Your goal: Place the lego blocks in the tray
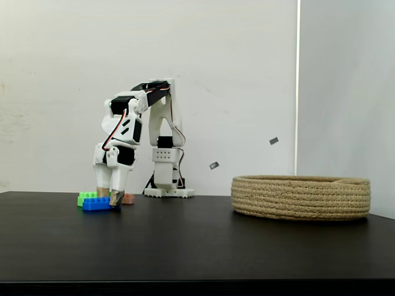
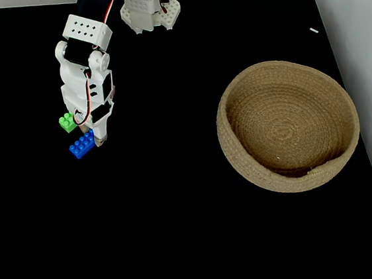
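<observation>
At table's left in both fixed views, we see gripper point(image 2: 98, 141) lowered at blue brick point(image 2: 82, 145); grip state unclear. Green brick point(image 2: 67, 120) just behind, pink brick point(image 1: 128, 198) beside. Tray point(image 2: 241, 154) well apart, empty. We judge nothing placed; three bricks remain.

Three lego blocks: blue brick point(image 1: 96, 203), green brick point(image 1: 86, 198), pink brick point(image 1: 128, 198); one tray point(image 1: 301, 197).

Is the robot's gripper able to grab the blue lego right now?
Probably yes: the gripper is down at the blue lego brick's end, and nothing lies between them.
</observation>
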{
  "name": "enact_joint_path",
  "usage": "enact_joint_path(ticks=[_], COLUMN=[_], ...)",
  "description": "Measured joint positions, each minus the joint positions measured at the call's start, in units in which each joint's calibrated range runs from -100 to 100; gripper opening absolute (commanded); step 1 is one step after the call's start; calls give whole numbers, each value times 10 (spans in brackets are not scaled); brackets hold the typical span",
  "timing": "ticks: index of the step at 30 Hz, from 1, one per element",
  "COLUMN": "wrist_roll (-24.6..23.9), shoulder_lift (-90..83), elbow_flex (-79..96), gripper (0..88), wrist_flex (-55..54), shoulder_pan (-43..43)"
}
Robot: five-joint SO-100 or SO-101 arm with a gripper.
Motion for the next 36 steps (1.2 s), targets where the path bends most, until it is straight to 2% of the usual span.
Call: enact_joint_path(ticks=[8,17,27,36], wrist_roll=[3,7,19,27], shoulder_lift=[-74,-126,-126,-94], elbow_flex=[-90,-212,-286,-286], gripper=[0,0,0,0], wrist_flex=[123,232,246,192], shoulder_pan=[-73,-216,-393,-502])
